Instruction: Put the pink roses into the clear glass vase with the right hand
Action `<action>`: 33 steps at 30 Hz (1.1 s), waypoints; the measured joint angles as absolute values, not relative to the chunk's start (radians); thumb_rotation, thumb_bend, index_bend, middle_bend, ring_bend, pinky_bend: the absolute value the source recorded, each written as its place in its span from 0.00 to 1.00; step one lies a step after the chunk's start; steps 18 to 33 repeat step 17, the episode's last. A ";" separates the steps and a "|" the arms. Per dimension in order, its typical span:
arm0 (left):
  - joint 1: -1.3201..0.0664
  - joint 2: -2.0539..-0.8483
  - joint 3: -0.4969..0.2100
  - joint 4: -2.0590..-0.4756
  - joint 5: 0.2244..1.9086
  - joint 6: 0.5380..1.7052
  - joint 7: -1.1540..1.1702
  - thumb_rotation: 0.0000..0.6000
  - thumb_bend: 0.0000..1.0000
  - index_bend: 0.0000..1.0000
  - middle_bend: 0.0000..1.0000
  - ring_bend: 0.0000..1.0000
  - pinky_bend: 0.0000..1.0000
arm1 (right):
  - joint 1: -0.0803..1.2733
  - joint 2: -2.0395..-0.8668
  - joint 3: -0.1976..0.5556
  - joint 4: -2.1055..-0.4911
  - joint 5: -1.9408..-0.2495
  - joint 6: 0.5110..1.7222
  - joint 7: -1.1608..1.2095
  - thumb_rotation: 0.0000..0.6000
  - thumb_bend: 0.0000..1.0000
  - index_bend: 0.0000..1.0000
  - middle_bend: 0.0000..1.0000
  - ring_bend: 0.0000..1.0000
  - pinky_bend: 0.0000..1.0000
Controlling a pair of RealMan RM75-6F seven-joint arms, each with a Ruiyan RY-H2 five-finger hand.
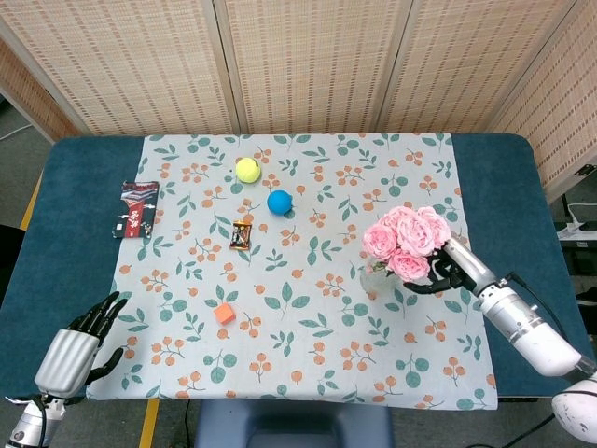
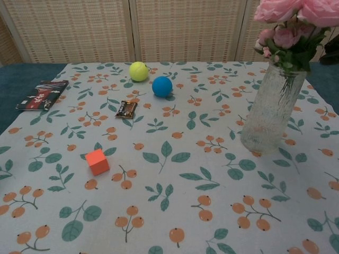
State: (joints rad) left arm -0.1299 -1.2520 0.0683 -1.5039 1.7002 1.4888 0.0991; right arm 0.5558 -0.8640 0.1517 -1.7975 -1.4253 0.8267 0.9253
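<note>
Pink roses (image 2: 296,21) stand in glass vase (image 2: 271,108); my right robot hand (image 1: 448,273) beside it, grip unclear. Left robot hand (image 1: 79,341) spread, empty. Blue ball (image 2: 162,86), orange cube (image 2: 97,161) well apart.

You are looking at no text that can be read in either view. The dark packet (image 1: 138,209) at the tabletop's left edge is showing red and white markings, but they are coming through too small and blurred to make out any letters. The small brown wrapper (image 2: 126,109) near the blue ball is also carrying print, likewise illegible. Nothing else in view is bearing a label, number or sign that you can read.
</note>
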 measured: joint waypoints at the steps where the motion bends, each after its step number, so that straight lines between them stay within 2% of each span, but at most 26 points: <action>1: -0.130 -1.252 0.068 -1.503 1.700 1.489 0.099 1.00 0.35 0.04 0.03 0.16 0.39 | 0.546 -0.863 0.147 -1.793 -1.442 0.849 0.913 1.00 0.07 0.00 0.80 0.68 1.00; 4: -0.131 -1.253 0.068 -1.502 1.698 1.487 0.096 1.00 0.35 0.04 0.03 0.16 0.39 | 0.503 -0.862 0.122 -1.775 -1.504 0.949 0.832 1.00 0.07 0.00 0.76 0.68 1.00; 9: -0.132 -1.255 0.067 -1.497 1.696 1.484 0.096 1.00 0.35 0.04 0.03 0.16 0.39 | 0.419 -0.873 0.083 -1.746 -1.531 1.057 0.523 1.00 0.07 0.00 0.58 0.64 0.98; 13: -0.133 -1.258 0.067 -1.496 1.694 1.480 0.102 1.00 0.35 0.04 0.03 0.16 0.39 | 0.336 -0.945 0.076 -1.702 -1.489 1.149 0.165 1.00 0.03 0.00 0.38 0.49 0.92; 16: -0.135 -1.260 0.068 -1.495 1.697 1.478 0.105 1.00 0.35 0.04 0.03 0.16 0.39 | 0.285 -1.008 0.075 -1.667 -1.459 1.252 -0.083 1.00 0.03 0.00 0.28 0.37 0.86; 17: -0.135 -1.260 0.068 -1.495 1.697 1.479 0.104 1.00 0.35 0.04 0.03 0.16 0.39 | 0.272 -1.024 0.075 -1.656 -1.452 1.275 -0.139 1.00 0.02 0.00 0.27 0.34 0.85; 33: -0.135 -1.260 0.068 -1.495 1.697 1.479 0.104 1.00 0.35 0.04 0.03 0.16 0.39 | 0.272 -1.024 0.075 -1.656 -1.452 1.275 -0.139 1.00 0.02 0.00 0.27 0.34 0.85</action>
